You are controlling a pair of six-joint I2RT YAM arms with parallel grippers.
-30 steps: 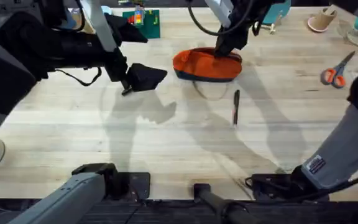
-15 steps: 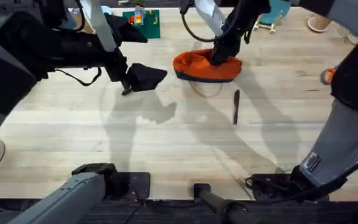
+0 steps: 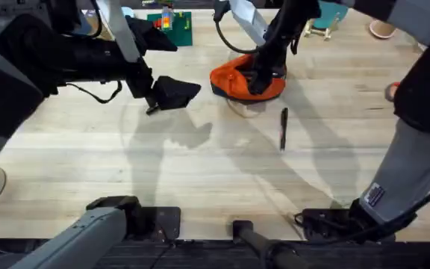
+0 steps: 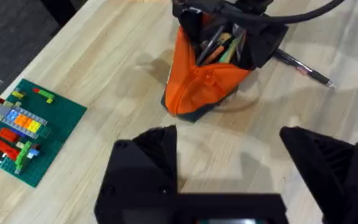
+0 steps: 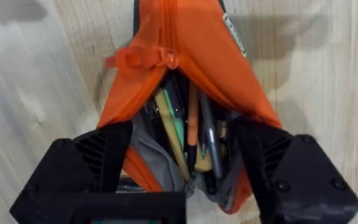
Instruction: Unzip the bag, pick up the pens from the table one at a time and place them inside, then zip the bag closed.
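Zipper partly run back, the bag (image 3: pixel 241 81) sits on the far middle of the table (image 3: pixel 200 172) with its mouth gaping, and the right gripper (image 3: pixel 256 77) is down at that mouth. In the right wrist view its 2 black fingers (image 5: pixel 82 168) stand apart on either side of the opening, just at the fabric, with the orange zipper pull (image 5: pixel 145 59) beyond them where the teeth are closed; inside the pouch I can see a crowd of slim things, green, orange and grey, though I cannot tell which of them is a task pen. 1 black pen (image 3: pixel 283 128) lies on the bare wood near the bag, on the side toward the arms' bases, touching nothing. The left gripper (image 3: pixel 172 91) hangs above the table well to the left of the bag, its jaws wide apart and empty, the bag and a green brick plate (image 4: pixel 20 127) in its wrist camera. I would say the packing step is in hand: the bag is open and the right arm is at the mouth, whether dropping something in or spreading it I cannot tell. The next move, to my eye, calls for lifting clear of the pouch without dragging it, then coming down over the lone pen across its thin shaft.
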